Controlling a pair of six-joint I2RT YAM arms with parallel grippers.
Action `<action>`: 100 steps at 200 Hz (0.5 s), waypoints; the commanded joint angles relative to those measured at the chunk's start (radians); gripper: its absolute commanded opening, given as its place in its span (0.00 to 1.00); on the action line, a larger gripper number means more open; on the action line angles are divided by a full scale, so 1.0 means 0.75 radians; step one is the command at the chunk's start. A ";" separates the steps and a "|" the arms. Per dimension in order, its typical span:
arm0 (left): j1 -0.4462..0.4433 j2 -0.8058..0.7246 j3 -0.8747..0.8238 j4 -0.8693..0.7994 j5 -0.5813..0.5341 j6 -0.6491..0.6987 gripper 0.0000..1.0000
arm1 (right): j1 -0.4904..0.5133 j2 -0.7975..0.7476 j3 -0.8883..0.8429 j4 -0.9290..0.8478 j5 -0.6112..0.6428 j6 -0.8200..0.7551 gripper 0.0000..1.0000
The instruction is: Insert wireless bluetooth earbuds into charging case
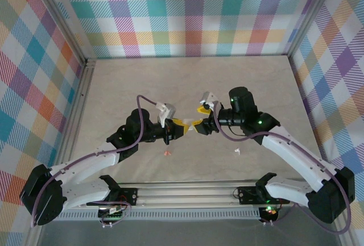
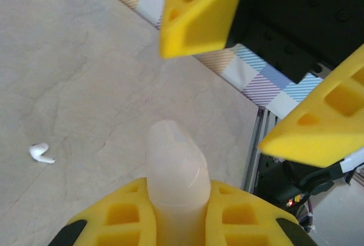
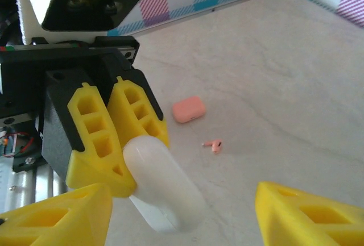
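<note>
My left gripper [image 2: 177, 188] is shut on a white pebble-shaped charging case [image 2: 175, 166], which sticks out past its yellow fingertips with its lid closed. My right gripper [image 3: 183, 196] stands open, its yellow fingers [image 3: 310, 217] on either side of the same white case [image 3: 162, 189] without touching it. In the top view both grippers meet above the table's middle, left gripper [image 1: 182, 125] facing right gripper [image 1: 199, 117]. A white earbud [image 2: 41, 153] lies on the table, also seen as the white earbud [image 1: 238, 151]. A pink earbud [image 3: 213, 145] lies near a closed pink case [image 3: 189, 109].
The pink earbud [image 1: 166, 153] rests between the arms near the front rail [image 1: 187, 192]. Checked walls [image 1: 193, 13] enclose the beige tabletop [image 1: 193, 81] on three sides.
</note>
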 commanded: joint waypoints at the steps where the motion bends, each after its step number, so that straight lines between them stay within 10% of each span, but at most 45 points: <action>1: 0.007 -0.014 0.001 0.193 0.056 0.029 0.00 | 0.003 0.037 0.046 -0.049 -0.110 0.026 0.67; 100: 0.005 -0.044 0.003 0.190 0.173 0.128 0.00 | -0.069 0.158 0.187 -0.135 0.047 0.098 0.64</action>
